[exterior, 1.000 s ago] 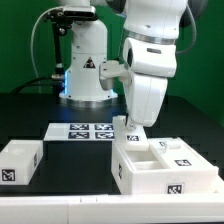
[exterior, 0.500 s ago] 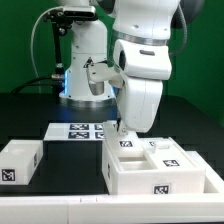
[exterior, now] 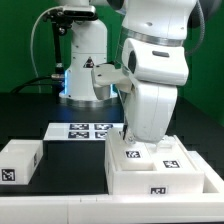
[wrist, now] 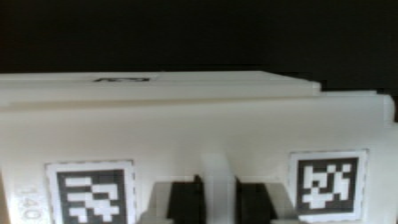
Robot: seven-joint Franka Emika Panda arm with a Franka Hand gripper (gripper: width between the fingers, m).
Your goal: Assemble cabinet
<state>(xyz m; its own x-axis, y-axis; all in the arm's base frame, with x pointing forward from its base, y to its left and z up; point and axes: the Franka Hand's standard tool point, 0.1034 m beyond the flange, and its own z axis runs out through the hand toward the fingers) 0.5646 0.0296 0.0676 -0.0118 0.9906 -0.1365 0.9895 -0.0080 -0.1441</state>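
The cabinet is a large white box on the black table at the exterior view's right, with square tags on its top and front faces. My gripper reaches down onto its far left corner. In the wrist view the cabinet fills the lower two thirds of the frame, with two tags on either side of my gripper. The dark fingers stand close together with a thin white strip of the cabinet pinched between them. The gripper is shut on the cabinet.
The marker board lies flat behind the cabinet, toward the exterior view's left. A small white tagged block sits at the exterior view's left edge. The arm's white base stands at the back.
The arm swung toward the exterior view's front, moving the cabinet with it. The cabinet's open compartments show less; tagged faces still face up.
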